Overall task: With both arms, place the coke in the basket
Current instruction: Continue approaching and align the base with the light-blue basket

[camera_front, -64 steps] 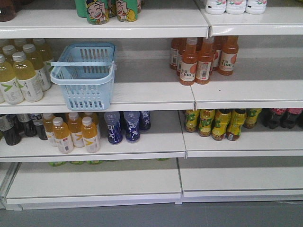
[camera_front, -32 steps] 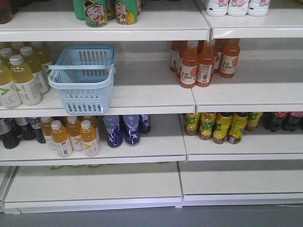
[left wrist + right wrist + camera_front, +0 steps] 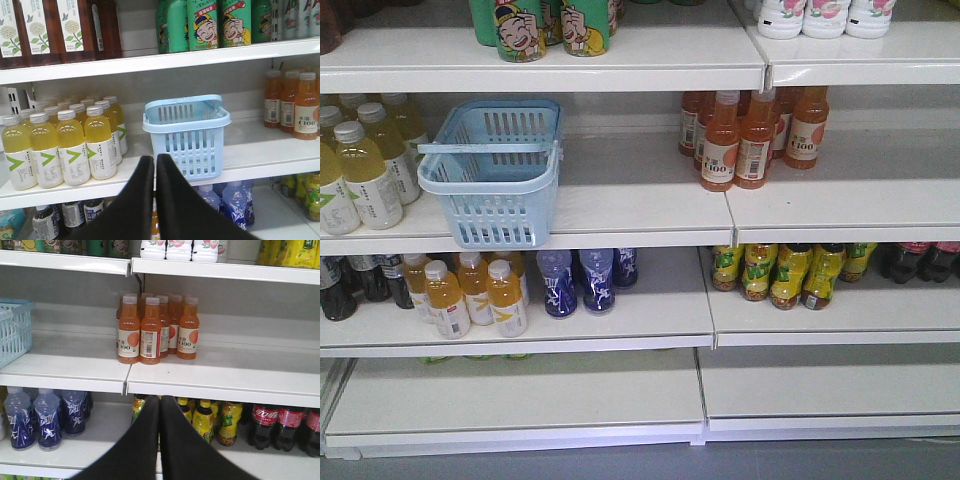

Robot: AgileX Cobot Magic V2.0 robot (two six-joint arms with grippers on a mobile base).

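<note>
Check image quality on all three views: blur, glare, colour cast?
Front view: soft with a cool bluish cast; white shelf boards wash out, labels on the orange plastic drink bottles barely legible. Left wrist view: sharper, light blue slotted plastic basket crisp; dark closed jaws mask the bottom centre. Right wrist view: sharp, even light; jaws likewise block the lower middle.

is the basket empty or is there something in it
Empty, as far as shown: the basket stands upright on the shelf, and nothing shows through its open top or slotted sides.
</note>
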